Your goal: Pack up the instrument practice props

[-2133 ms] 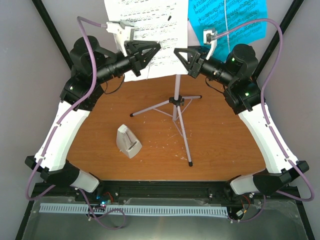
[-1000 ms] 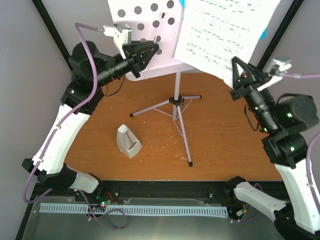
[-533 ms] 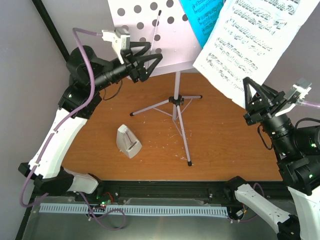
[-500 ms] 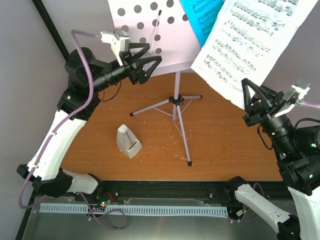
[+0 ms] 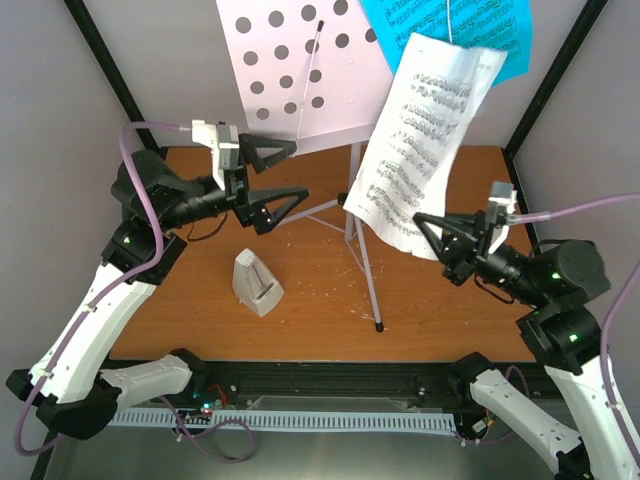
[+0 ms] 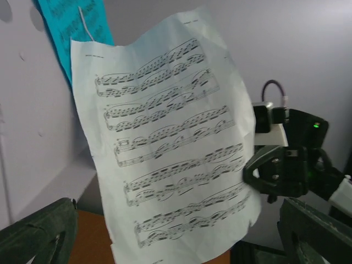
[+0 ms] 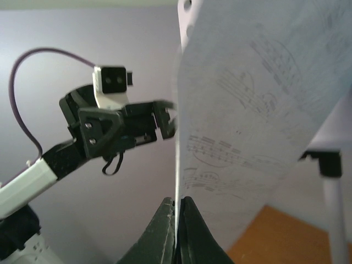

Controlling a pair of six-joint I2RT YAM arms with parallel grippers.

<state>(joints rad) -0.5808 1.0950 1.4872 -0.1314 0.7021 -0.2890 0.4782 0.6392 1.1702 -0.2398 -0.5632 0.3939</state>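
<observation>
Starting left of the white perforated music stand (image 5: 300,70), the black left gripper (image 5: 290,172) has backed away, fingers spread, empty. Right of the stand, the black right gripper (image 5: 424,224) pinches the white paper music sheet (image 5: 420,140), now lifted off; the bright blue page (image 5: 470,25) still waits there. Only notes readable.

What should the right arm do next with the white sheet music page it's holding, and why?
Probably lower the white sheet music page flat onto the table on its side. The right gripper pinches the page's right edge, so it stands upright in the air, off the music stand and close to its pole. The left gripper is open.
</observation>
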